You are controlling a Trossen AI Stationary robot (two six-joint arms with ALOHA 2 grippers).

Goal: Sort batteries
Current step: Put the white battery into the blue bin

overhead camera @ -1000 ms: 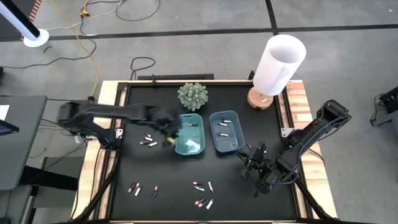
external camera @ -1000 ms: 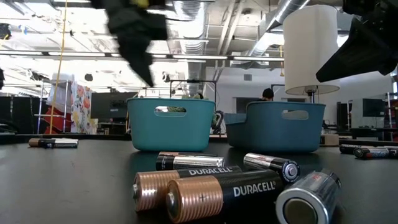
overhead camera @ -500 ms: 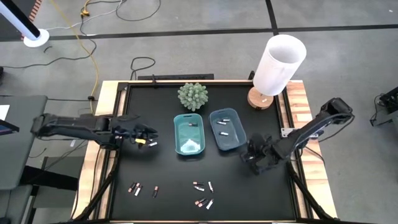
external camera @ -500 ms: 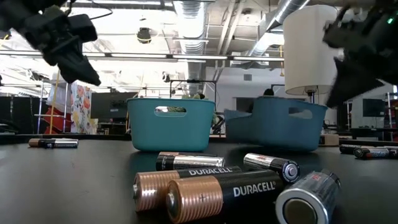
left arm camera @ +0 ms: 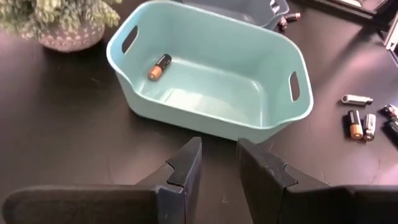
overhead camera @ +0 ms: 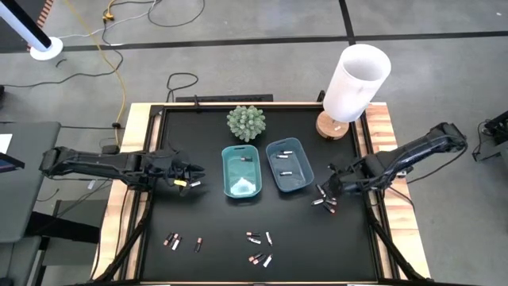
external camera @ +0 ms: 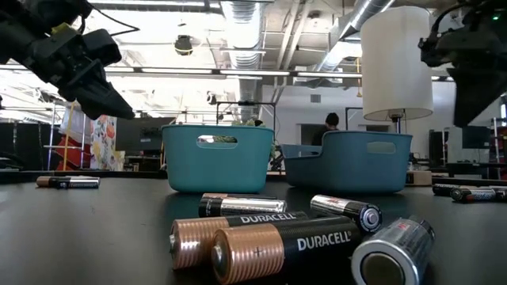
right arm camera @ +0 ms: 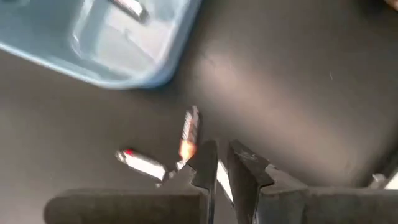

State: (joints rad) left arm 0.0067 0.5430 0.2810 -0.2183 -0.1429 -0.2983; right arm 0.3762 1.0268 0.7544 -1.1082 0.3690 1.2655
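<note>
While both arms stretch inward – left pincer (overhead camera: 193,176) apart, empty, right pincer (overhead camera: 327,188) nearly together.

On the table (overhead camera: 159,238) there were two trays (overhead camera: 241,171), one plant (overhead camera: 246,122), one lamp (overhead camera: 355,81) and many batteries (overhead camera: 260,246). One battery lay in the left tray, two in the right tray.

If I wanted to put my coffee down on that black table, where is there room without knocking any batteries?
The back left corner, left of the plant, looks bare, as does the stretch between the plant and the lamp. The front right corner also looks free. It is crowded around the two trays, by both arms' fingers, and along the front, where batteries lie scattered.
</note>
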